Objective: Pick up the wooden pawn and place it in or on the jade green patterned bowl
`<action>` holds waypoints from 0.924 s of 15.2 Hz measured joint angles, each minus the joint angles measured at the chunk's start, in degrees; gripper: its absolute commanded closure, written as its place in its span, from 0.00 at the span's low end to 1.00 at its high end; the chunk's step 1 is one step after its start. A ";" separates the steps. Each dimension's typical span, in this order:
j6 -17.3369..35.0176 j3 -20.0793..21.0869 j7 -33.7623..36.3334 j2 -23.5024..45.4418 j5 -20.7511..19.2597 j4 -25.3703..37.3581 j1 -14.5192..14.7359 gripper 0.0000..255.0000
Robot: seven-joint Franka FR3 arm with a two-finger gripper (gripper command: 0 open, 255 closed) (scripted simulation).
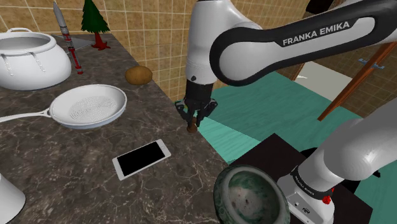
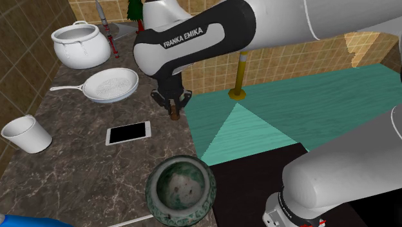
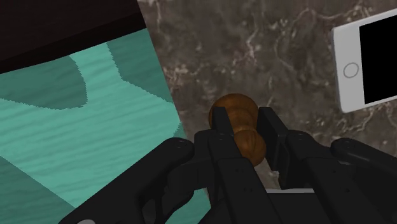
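End effector (image 1: 193, 119): black, pointing down at the centre of the shoulder view, right at the bench's edge. Its two fingers are pinched onto the pawn, one on each side.
Pawn (image 1: 191, 127): brown and wooden-looking, upright between the fingers. Its rounded lower end pokes out just past the fingertips. In the wrist view the fingers clasp its narrow waist, over the stone, just right of the line where it meets the teal floor. Whether its base touches the bench cannot be told.
Bench (image 1: 63, 168): dark marbled stone, filling the left half of the shoulder view.
Bowl (image 1: 219, 184): green and patterned, open side up, at the lower middle of the shoulder view by the bench's edge. It is well apart from the pawn, below and a little right of it in the frame.
Phone (image 1: 142, 158): white with a black screen, lying flat to the lower left of the end effector, near it but not touching.
Pan (image 1: 89, 105): white, left of centre, above the phone in the frame.
Pot (image 1: 28, 60): white, in the upper left corner.
Cup (image 2: 26, 133): white, at the left edge of the second exterior view.
Floor (image 1: 267, 108): teal, to the right of the bench's edge.
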 measured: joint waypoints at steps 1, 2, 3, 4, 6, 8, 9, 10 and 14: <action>-0.84 -0.14 -0.08 -0.45 0.18 0.45 0.05 1.00; -1.63 -0.34 -0.26 -0.74 0.24 0.96 0.00 1.00; -2.40 -0.53 -0.41 -1.13 0.38 1.37 0.00 1.00; -3.15 -0.58 -0.32 -1.18 0.32 2.08 -0.03 1.00; -4.76 -0.89 -0.49 -1.71 0.43 3.20 -0.06 1.00; -6.23 -1.00 -0.34 -1.72 0.28 4.67 -0.15 1.00; -7.02 -1.09 -0.31 -2.09 0.43 5.14 -0.08 1.00; -7.80 -1.23 -0.37 -2.37 0.50 5.66 -0.08 1.00; -10.99 -1.75 -0.46 -3.03 0.53 8.24 -0.18 1.00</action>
